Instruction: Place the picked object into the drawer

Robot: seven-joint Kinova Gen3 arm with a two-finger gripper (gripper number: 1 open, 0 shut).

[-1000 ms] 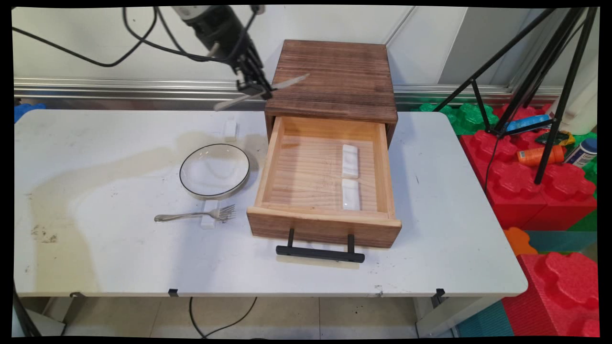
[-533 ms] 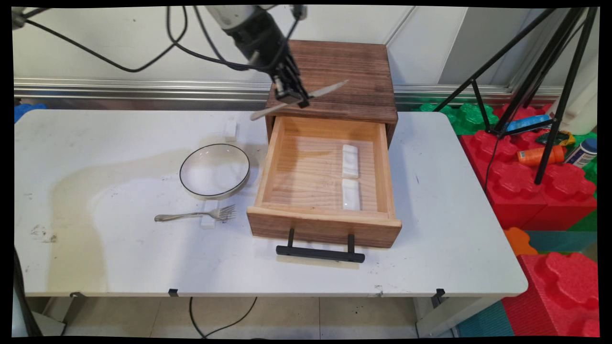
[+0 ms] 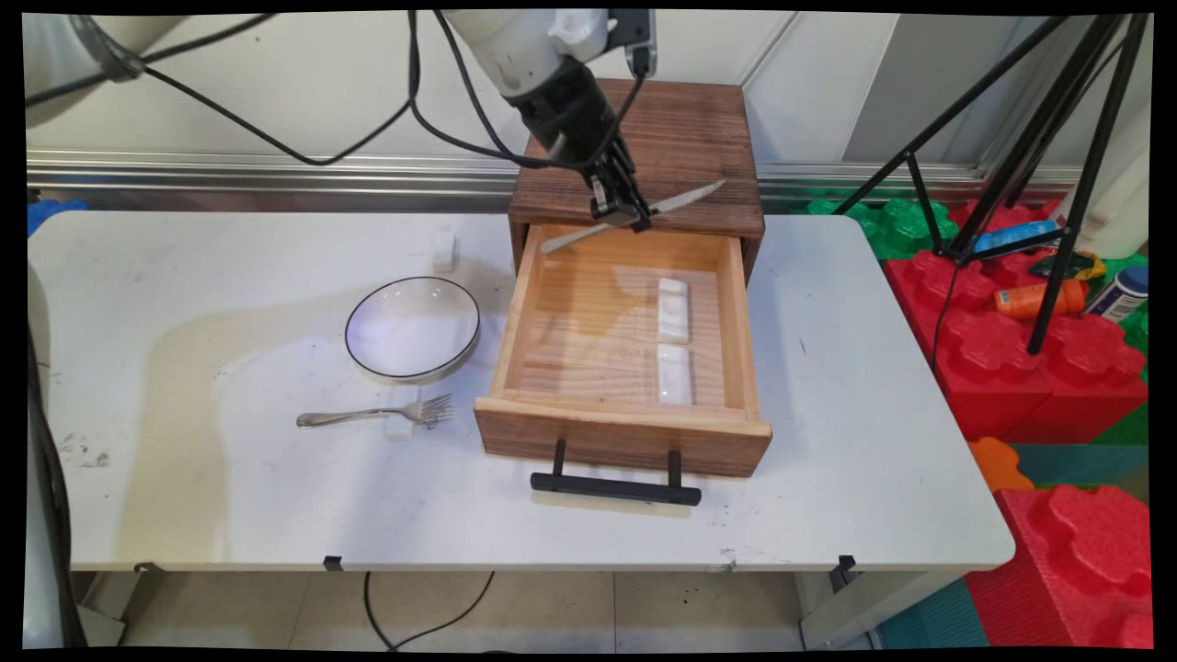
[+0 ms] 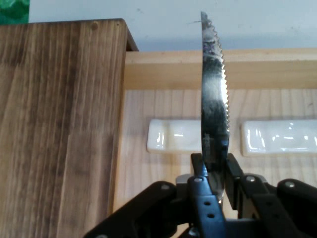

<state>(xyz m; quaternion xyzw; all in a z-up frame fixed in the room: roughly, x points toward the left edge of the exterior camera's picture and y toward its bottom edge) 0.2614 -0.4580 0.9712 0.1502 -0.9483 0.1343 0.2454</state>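
My gripper point(image 3: 627, 213) is shut on a serrated metal knife point(image 3: 634, 216), held level in the air over the back of the open wooden drawer point(image 3: 625, 423). In the hand view the knife blade point(image 4: 214, 94) rises straight up from the gripper point(image 4: 214, 173), its teeth facing right. Below it, inside the drawer, lie two white ceramic rests point(image 4: 171, 136) point(image 4: 280, 137) in a row, also seen in the main view as white rests point(image 3: 672, 310) point(image 3: 674, 374). The dark wooden cabinet top point(image 3: 644, 147) lies just behind the gripper.
A black-rimmed white plate point(image 3: 413, 327) sits left of the drawer, with a fork point(image 3: 372, 416) on a small white rest in front of it and another white rest point(image 3: 444, 248) behind it. The drawer's black handle point(image 3: 614, 487) juts toward the table's near edge. A tripod point(image 3: 1057, 175) and foam blocks stand right.
The gripper has carried the knife to the right and slightly down, from left of the cabinet to over the back of the open drawer.
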